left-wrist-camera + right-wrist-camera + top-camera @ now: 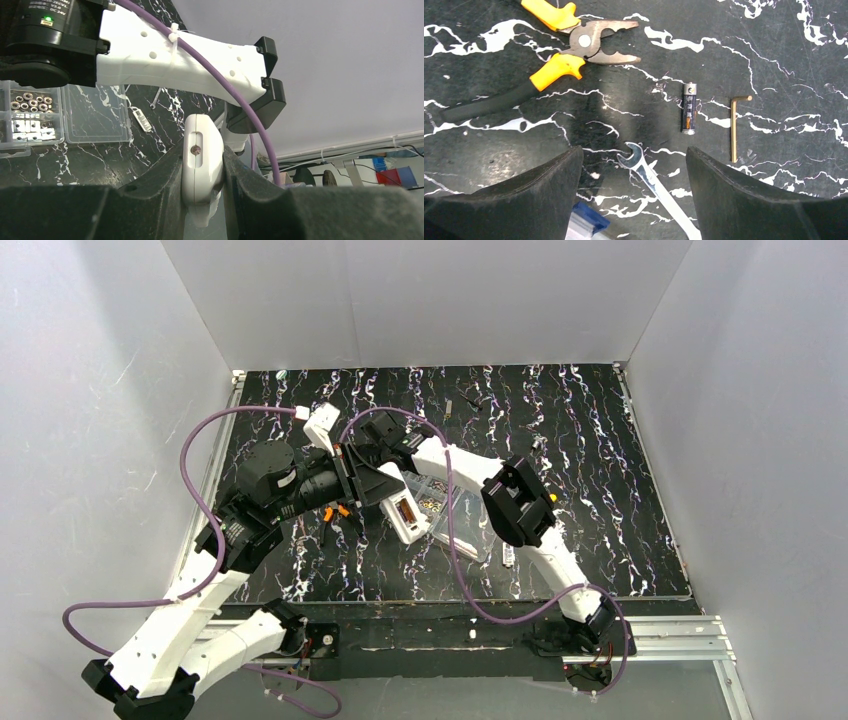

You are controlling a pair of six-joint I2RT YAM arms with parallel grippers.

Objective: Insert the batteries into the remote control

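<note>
My left gripper [385,490] is shut on the white remote control [405,508] and holds it above the table, its open battery bay facing up. In the left wrist view the remote [202,160] sits edge-on between the two black fingers [150,190]. My right gripper [634,165] is open and empty, pointing down at the table. One battery [688,108] lies on the black marbled table just ahead of it, a little right of centre. In the top view the right gripper [352,462] is near the left gripper, and the battery is hidden under the arms.
Orange-handled pliers [584,42], a steel wrench [659,187], a brass hex key [734,127] and a blue-and-white item [586,222] lie around the battery. A clear organiser box [455,515] with small parts lies under the right forearm. White walls enclose the table.
</note>
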